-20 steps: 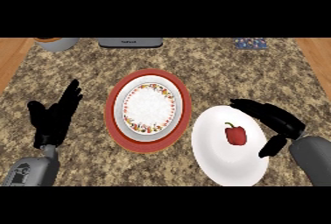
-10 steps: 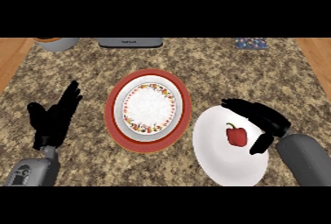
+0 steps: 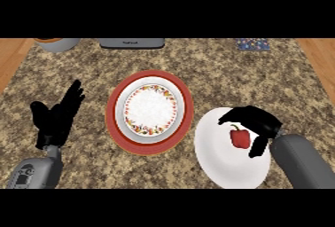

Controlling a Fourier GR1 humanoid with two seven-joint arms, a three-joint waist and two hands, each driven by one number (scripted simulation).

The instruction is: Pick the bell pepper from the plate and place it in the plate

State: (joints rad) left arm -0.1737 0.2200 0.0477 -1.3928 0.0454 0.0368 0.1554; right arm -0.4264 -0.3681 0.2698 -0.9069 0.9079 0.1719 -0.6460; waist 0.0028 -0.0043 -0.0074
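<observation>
A red bell pepper (image 3: 240, 138) lies on a plain white plate (image 3: 219, 166) at the lower right of the counter. My right hand (image 3: 254, 119) arches over the pepper from the far right side. Its bent fingers are at the pepper's upper left and its thumb hangs down at the pepper's right, with a gap around the pepper still showing. A red plate (image 3: 115, 122) holding a smaller floral-rimmed white plate (image 3: 150, 108) sits at the centre, just left of the white plate. My left hand (image 3: 57, 119) rests open at the left, fingers up.
Along the far edge stand a grey bowl (image 3: 57, 44), a grey appliance (image 3: 131, 43) and a blue patterned item (image 3: 252, 44). Wooden floor shows beyond the counter's left and right edges.
My right hand has moved left and nearer over the white plate, closing in around the pepper. The pepper, both plates and the left hand have not moved.
</observation>
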